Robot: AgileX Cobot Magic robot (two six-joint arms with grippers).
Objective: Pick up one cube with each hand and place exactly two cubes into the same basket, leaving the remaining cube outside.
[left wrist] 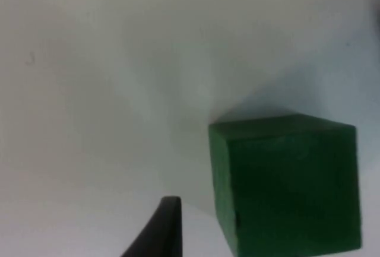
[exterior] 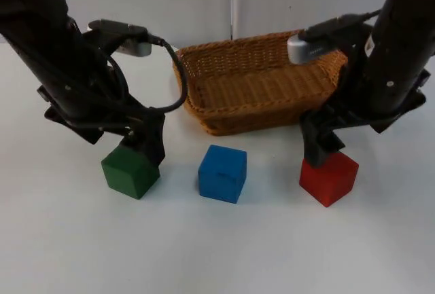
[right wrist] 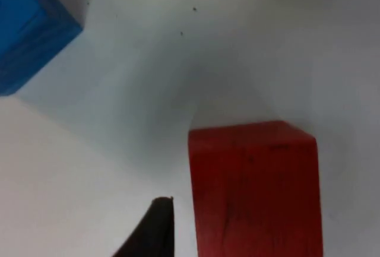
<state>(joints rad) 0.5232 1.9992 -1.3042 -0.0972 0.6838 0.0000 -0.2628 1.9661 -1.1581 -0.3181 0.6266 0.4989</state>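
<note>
Top view puts the green cube [exterior: 130,170], blue cube [exterior: 222,172] and red cube [exterior: 329,176] in a row on the white desk [exterior: 61,240] before the woven wicker basket [exterior: 255,80], which holds nothing, so no cube is lifted or placed yet. Each cube is a matte, sharp-edged block. Left claw [exterior: 139,146] is down at the green cube and right claw [exterior: 325,151] at the red; their fingers stand apart.

Top view looks down, forward over table [exterior: 61,240]. Wrist views close above it, sharing green cube [exterior: 130,170], red cube [exterior: 329,177].
</note>
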